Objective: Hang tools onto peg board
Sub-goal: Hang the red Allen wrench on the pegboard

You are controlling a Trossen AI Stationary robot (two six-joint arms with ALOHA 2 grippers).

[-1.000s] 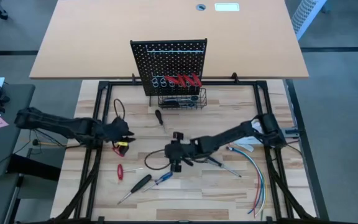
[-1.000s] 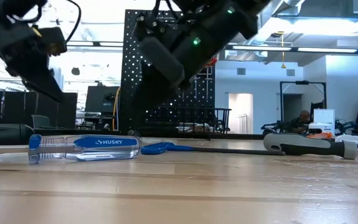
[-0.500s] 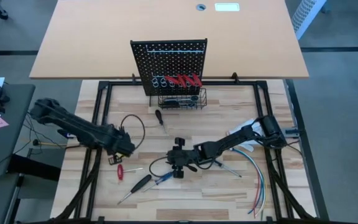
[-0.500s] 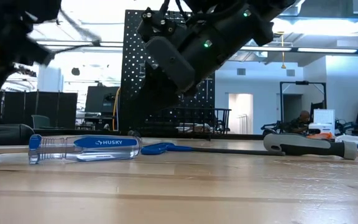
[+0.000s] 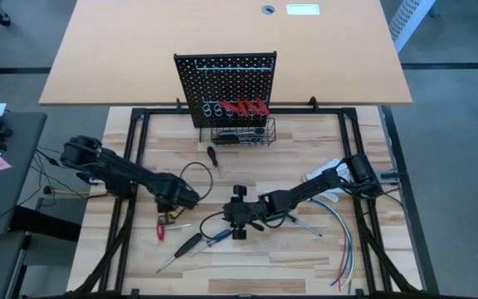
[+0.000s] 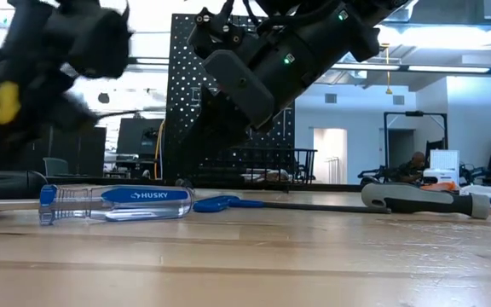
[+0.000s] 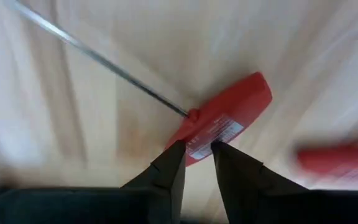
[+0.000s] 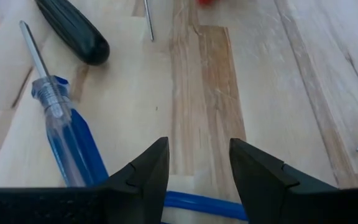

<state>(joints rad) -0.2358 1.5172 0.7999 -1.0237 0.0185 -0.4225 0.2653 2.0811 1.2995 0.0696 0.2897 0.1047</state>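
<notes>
The black peg board (image 5: 225,83) stands at the table's far side, with red-handled tools (image 5: 247,106) hanging on it above a wire basket (image 5: 243,132). A red-handled tool (image 7: 225,121) with a thin metal shaft lies flat on the table. My left gripper (image 7: 197,151) points down near its handle, fingers narrowly apart, holding another red-handled tool; it shows in the high view too (image 5: 171,213). My right gripper (image 8: 199,155) hangs open over bare wood beside a blue-handled screwdriver (image 8: 73,146) and a black-handled one (image 8: 73,37).
Another black screwdriver (image 5: 212,156) lies near the basket. A grey-handled tool (image 6: 420,199) and a blue-handled tool (image 6: 220,203) lie on the table. A bundle of coloured wires (image 5: 343,237) trails at the right. A black cable (image 5: 193,170) loops above my left arm.
My left gripper has swung toward the table's right and near edges, come down, and tipped to point straight down near the red-handled tool on the table. My right gripper has shifted a little toward the near edge. Only the red-handled tool in my left gripper has moved.
</notes>
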